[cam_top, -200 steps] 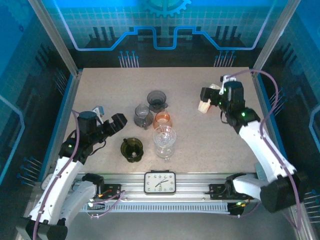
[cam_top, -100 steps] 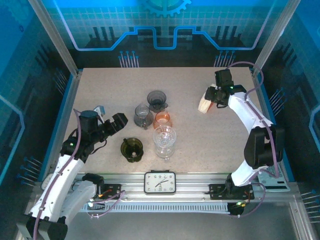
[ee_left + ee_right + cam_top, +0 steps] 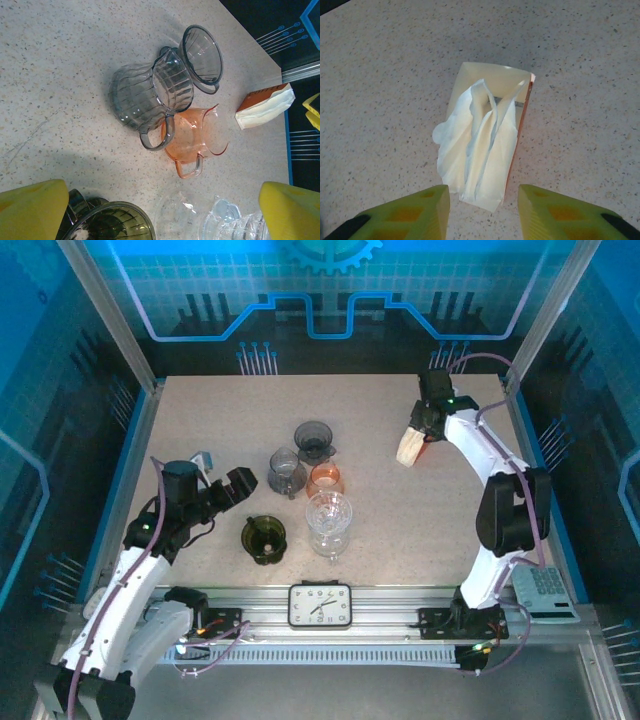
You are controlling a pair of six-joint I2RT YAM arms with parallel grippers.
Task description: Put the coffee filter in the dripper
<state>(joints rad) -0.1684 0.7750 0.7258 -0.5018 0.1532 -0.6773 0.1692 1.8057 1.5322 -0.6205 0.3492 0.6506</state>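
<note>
The coffee filters (image 3: 480, 145) are a stack of white papers in an orange-edged pack (image 3: 409, 448) lying flat at the back right of the table, also visible in the left wrist view (image 3: 265, 106). My right gripper (image 3: 482, 192) hangs over the pack's far end, its yellow fingers (image 3: 427, 210) apart on either side of it with a gap to the paper. A smoky grey cone dripper (image 3: 314, 440) stands at the table's middle. My left gripper (image 3: 222, 472) is wide open at the left, with nothing between its fingers (image 3: 35, 207).
Around the grey dripper (image 3: 202, 57) cluster a grey ribbed jug (image 3: 145, 95), an orange cup (image 3: 197, 140), a clear glass vessel (image 3: 329, 515) and an olive-green dripper (image 3: 264, 538). A clock (image 3: 320, 604) sits on the front rail, a calculator (image 3: 545, 592) at front right.
My right arm has swung back and inward, bringing its gripper over the filter pack, and its jaws have narrowed. The left arm has barely moved.
</note>
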